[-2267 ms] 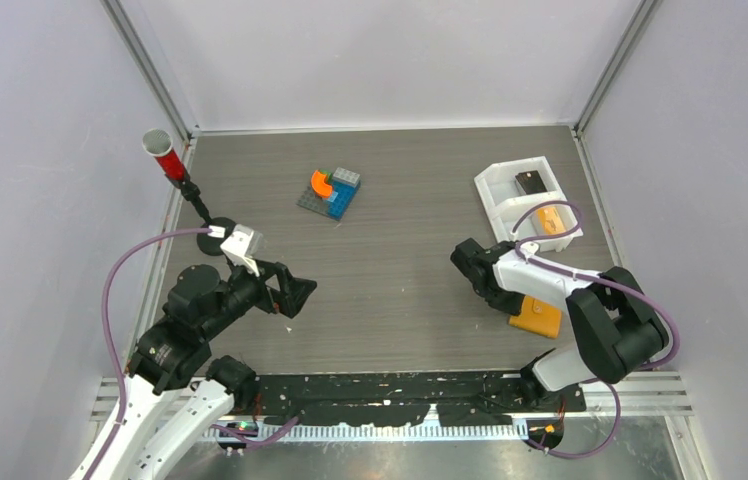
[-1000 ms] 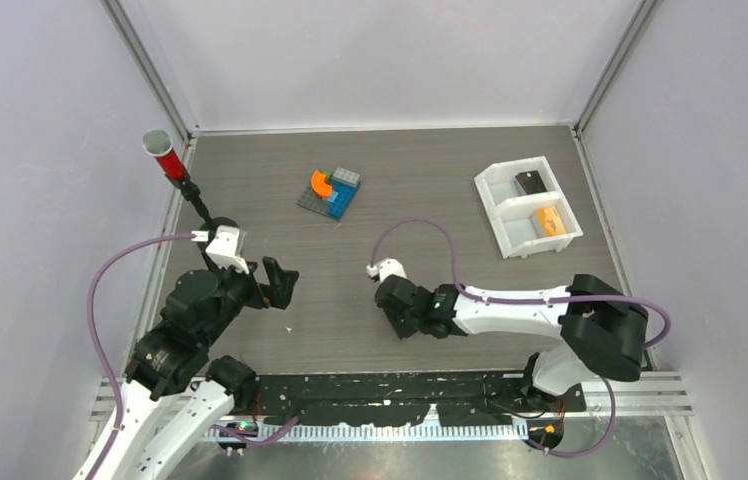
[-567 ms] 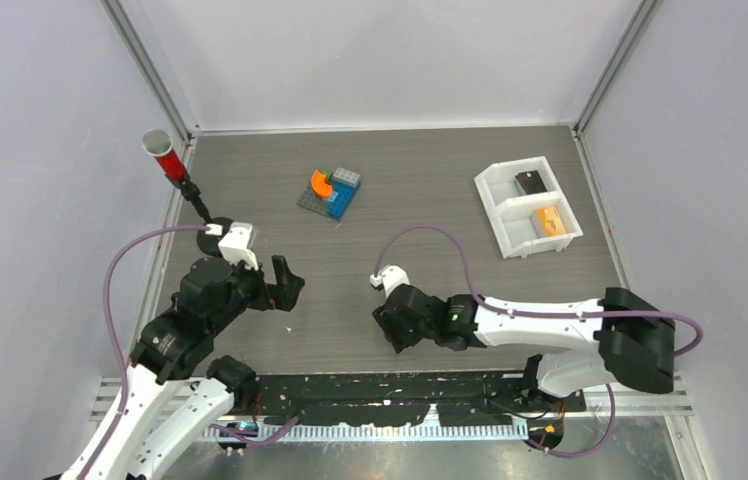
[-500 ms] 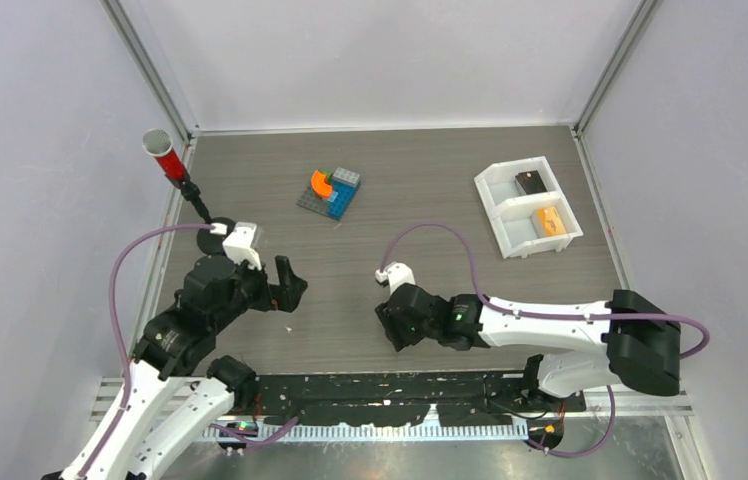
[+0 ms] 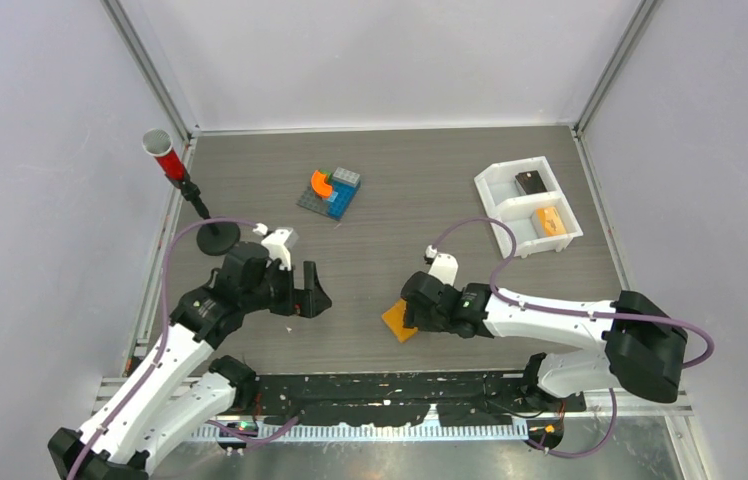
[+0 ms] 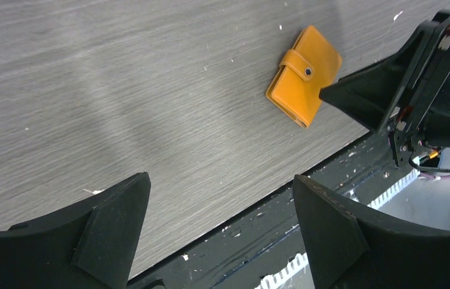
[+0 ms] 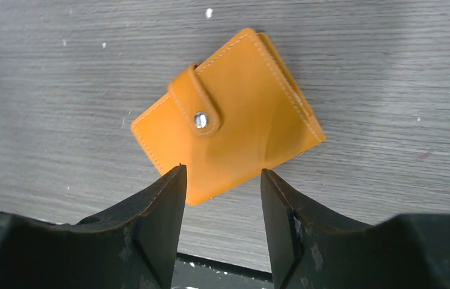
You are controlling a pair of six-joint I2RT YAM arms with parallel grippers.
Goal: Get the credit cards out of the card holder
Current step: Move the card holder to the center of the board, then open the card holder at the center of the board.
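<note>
The card holder (image 5: 397, 323) is a tan-orange wallet, folded shut with its snap tab fastened, lying flat near the table's front edge. It shows in the left wrist view (image 6: 304, 75) and the right wrist view (image 7: 228, 117). No credit cards show outside it. My right gripper (image 5: 411, 311) is open just right of the wallet, its tips (image 7: 221, 171) at the wallet's near edge without clamping it. My left gripper (image 5: 314, 297) is open and empty, left of the wallet, over the table.
A white two-compartment tray (image 5: 498, 205) at back right holds a dark flat item (image 5: 528, 182) and a small orange block (image 5: 549, 220). A toy brick build (image 5: 330, 192) sits at back centre. A red cup on a stand (image 5: 162, 152) is at back left.
The wallet went from the right front to the centre front, hidden under my right gripper on the way. That gripper has drawn back right, partly uncovering it. My left gripper has moved down.
</note>
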